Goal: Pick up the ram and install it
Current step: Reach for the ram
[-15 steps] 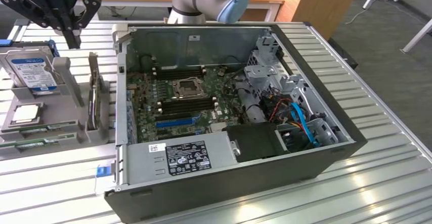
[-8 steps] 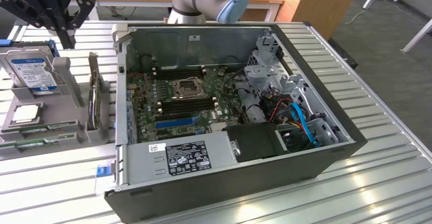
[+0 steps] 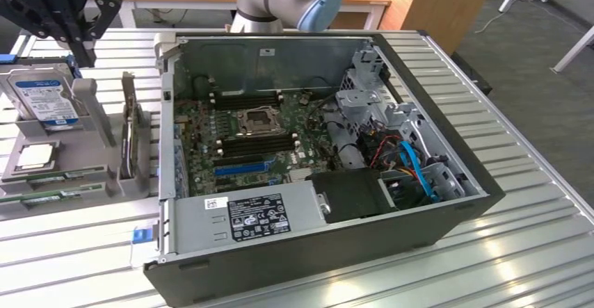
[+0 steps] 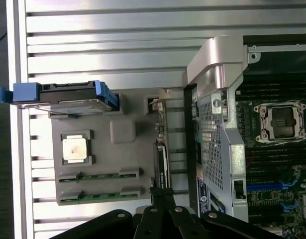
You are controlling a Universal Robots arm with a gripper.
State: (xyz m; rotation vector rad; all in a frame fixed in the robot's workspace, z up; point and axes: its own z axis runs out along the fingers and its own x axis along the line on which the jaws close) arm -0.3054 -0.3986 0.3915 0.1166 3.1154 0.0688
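The hand [image 4: 161,191], its tips pressed together on nothing, hangs over the grey tray [image 4: 138,149] on the desk [image 4: 118,45]. The ram [image 4: 100,175] lies slotted in that tray, beside a second stick [image 4: 100,194], near the open computer case [image 3: 325,266].

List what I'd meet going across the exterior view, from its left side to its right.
ram sticks → upright expansion card → CPU socket → blue cables
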